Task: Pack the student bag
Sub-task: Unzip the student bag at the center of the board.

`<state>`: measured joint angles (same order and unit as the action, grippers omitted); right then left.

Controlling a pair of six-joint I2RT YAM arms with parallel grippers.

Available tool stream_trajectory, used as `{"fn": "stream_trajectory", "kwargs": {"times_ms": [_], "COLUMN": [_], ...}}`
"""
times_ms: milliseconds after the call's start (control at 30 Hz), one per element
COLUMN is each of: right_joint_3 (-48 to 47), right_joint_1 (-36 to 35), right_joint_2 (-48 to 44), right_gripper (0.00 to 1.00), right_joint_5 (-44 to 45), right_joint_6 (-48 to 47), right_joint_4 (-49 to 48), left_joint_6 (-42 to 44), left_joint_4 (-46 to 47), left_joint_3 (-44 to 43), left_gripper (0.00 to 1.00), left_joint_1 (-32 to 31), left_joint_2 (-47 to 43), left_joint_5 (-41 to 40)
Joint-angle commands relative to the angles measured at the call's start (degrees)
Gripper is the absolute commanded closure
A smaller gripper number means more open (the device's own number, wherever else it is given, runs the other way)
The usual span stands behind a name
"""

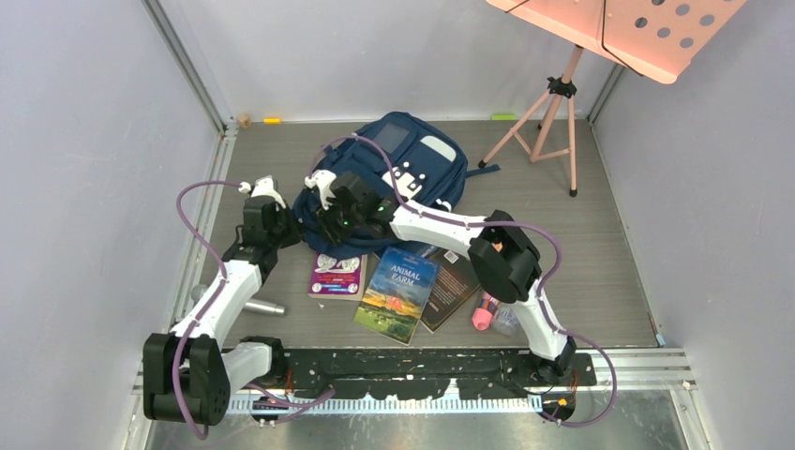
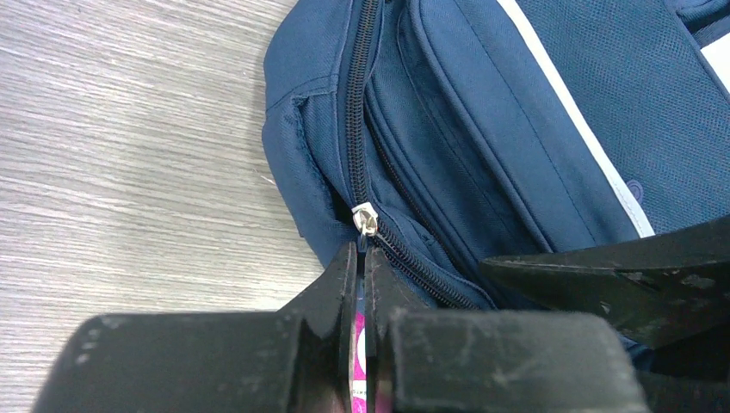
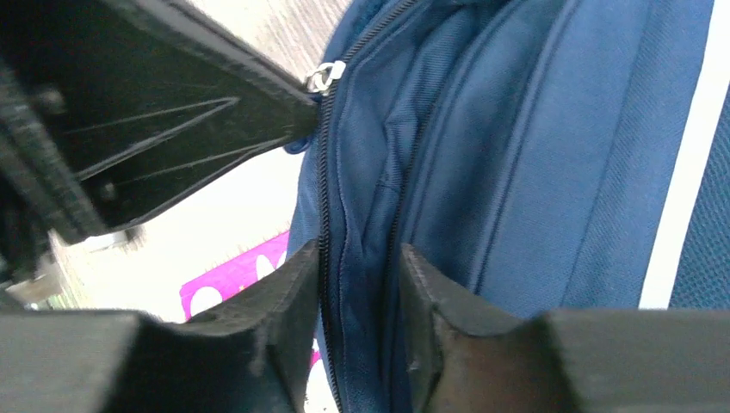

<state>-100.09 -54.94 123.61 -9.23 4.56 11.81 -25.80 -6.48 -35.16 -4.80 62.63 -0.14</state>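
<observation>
Pulling from here, we risk the silver zipper slider [image 2: 367, 218] slipping past our clenched left fingers [image 2: 336, 292], or the navy blue fabric backpack [image 1: 412, 159] sliding across the grey surface [image 1: 609, 234], since we cannot tell whether our right fingers [image 3: 275, 327], straddling its fold, grip.

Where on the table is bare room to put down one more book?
The widest bare patch of table lies right of the right arm, in front of the tripod. A smaller one lies left of the backpack, at the far corner. Crowded: in front of the backpack, where the books lie.
</observation>
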Motion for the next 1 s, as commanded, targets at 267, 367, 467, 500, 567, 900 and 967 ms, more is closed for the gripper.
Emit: {"fn": "stream_trajectory", "kwargs": {"times_ms": [267, 367, 467, 500, 567, 900, 967], "right_joint_3": [4.7, 8.4, 12.7, 13.5, 15.6, 22.4, 23.1], "right_joint_1": [-1.1, -1.3, -1.4, -1.5, -1.6, -2.8, -2.9], "right_joint_2": [-4.9, -9.1, -12.4, -14.0, -16.0, -23.9, -25.4], "right_gripper": [0.99, 1.00, 1.00, 1.00, 1.00, 0.99, 1.00], "right_joint_5": [6.4, 8.1, 10.0, 10.6, 11.3, 11.7, 11.7], "right_joint_6": [-1.5, -1.2, -0.7, -0.7, -0.3, 1.5, 1.6], "right_joint_4": [-7.4, -9.8, -10.8, -11.2, -11.3, -10.6, -10.1], "left_joint_6": [-0.3, 0.9, 1.2, 1.1, 1.2, 2.0, 2.1], "left_joint_4": [-2.7, -4.3, -5.4, -5.3, -4.6, -3.2, -3.3], "left_joint_3": [-2.5, -2.9, -3.1, -3.2, -3.6, -8.1, -8.9], "left_gripper": [1.00, 1.00, 1.00, 1.00, 1.00, 1.00, 1.00], "left_joint_1": [1.0, 1.8, 4.0, 4.5, 6.6, 9.7, 10.2], "left_joint_2": [-1.7, -2.3, -2.9, -2.8, -2.1, 4.6, 5.7], "left_joint_5": [0.7, -1.9, -3.1, -3.1, -2.8, -4.5, -6.0]}}
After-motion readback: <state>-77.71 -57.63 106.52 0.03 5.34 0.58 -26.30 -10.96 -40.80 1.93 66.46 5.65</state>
